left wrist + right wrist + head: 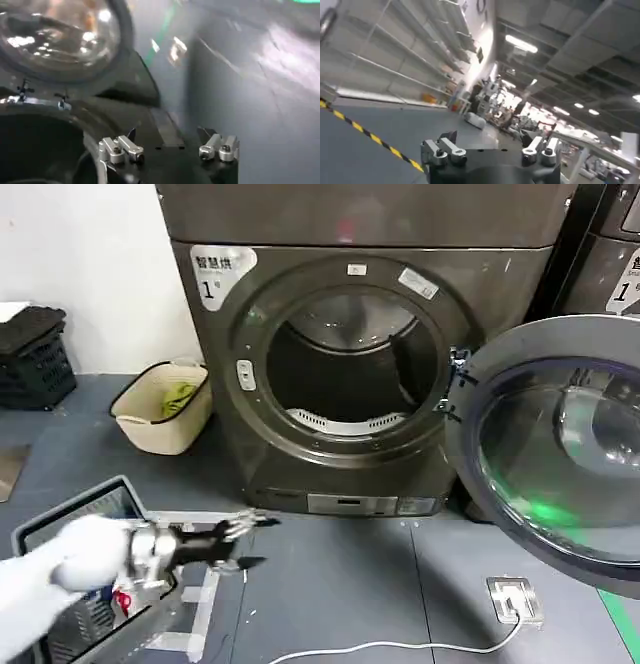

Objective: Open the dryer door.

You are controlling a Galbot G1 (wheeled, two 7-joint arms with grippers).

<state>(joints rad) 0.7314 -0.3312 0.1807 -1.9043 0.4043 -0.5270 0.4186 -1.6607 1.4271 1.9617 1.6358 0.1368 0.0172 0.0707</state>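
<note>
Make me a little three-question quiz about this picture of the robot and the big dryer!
1. True or false: the dryer door is shut.
2. What sits on the floor to the left of the dryer?
A. a cream basket
B. a red chair
C. a ladder
3. Fill in: the white sticker at the dryer's upper corner shows the number ___.

Key
1. False: it is swung wide open, so the drum opening shows.
2. A
3. 1

The left gripper is low, in front of the dryer.
</note>
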